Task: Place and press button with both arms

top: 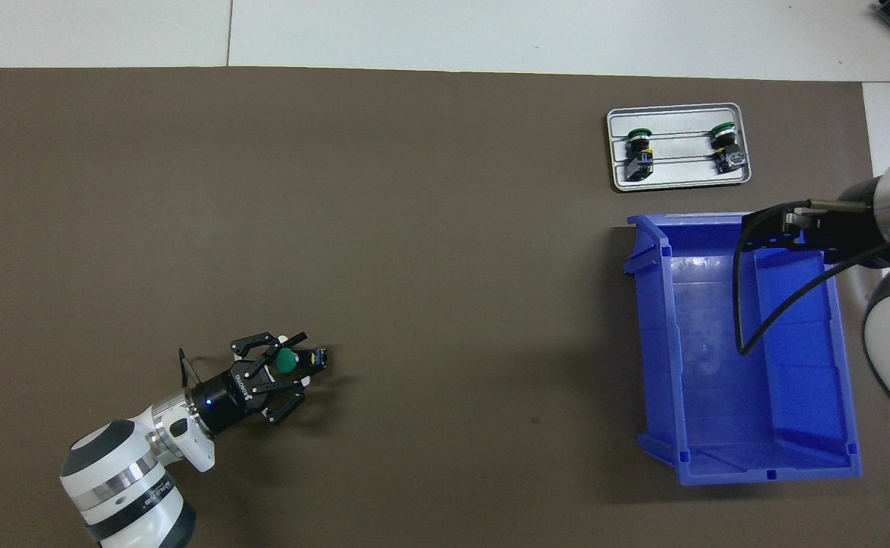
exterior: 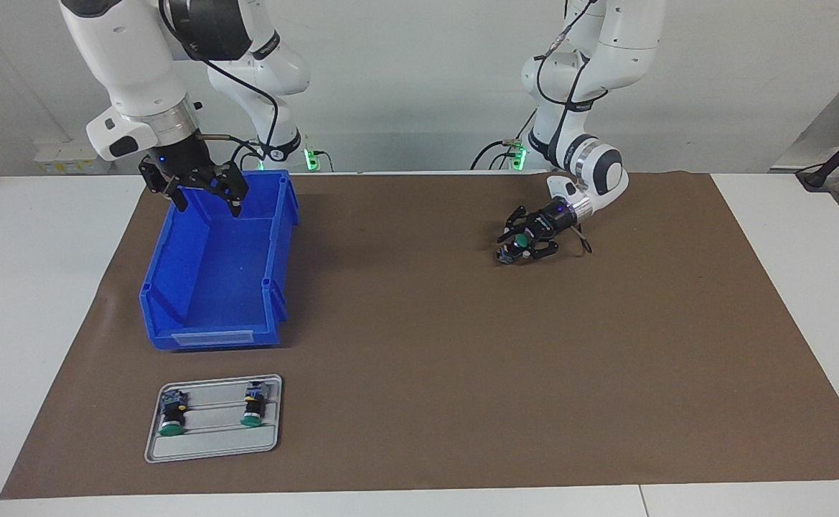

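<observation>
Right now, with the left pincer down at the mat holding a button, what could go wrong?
1. The button sits in the left pincer low over the brown mat; released tilted, it might roll or tip.
2. The right pincer hangs open above the blue bin; coming down off-centre could clip the wall.
</observation>
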### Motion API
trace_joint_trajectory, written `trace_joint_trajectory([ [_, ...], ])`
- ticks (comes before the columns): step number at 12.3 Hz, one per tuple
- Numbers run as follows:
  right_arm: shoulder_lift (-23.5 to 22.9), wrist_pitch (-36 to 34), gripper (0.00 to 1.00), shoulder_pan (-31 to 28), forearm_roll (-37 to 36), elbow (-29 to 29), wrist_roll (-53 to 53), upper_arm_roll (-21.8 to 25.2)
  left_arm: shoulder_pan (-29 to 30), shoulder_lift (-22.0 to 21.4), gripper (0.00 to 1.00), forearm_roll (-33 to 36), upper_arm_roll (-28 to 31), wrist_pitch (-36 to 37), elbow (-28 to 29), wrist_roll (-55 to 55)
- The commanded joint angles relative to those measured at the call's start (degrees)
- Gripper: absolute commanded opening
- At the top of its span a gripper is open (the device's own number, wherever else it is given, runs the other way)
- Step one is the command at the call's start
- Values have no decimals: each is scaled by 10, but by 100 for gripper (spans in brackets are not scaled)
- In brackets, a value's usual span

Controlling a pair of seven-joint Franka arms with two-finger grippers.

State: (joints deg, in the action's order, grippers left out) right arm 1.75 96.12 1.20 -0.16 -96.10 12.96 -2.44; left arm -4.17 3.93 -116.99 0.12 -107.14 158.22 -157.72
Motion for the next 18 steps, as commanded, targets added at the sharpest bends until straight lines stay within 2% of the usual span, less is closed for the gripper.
trace_joint_trajectory([
  [1,13,2,100,-3,13,-15,4,0,-10,3,56,-11,2,-8,11,-79],
  [5,13,2,100,-3,13,-15,4,0,-30,10,55,-13,1,-31,2,-78],
  [10,13,2,100,-3,13,-15,4,0,-29,10,55,-13,2,-25,0,-78],
  [13,13,2,100,-3,13,-15,4,-1,-22,11,60,-10,4,-30,-1,-78],
  [16,14,2,100,-3,13,-15,4,0,-21,23,48,27,5,-64,-18,-78],
  [18,14,2,100,-3,13,-15,4,0,-19,25,47,39,5,-65,-21,-76],
])
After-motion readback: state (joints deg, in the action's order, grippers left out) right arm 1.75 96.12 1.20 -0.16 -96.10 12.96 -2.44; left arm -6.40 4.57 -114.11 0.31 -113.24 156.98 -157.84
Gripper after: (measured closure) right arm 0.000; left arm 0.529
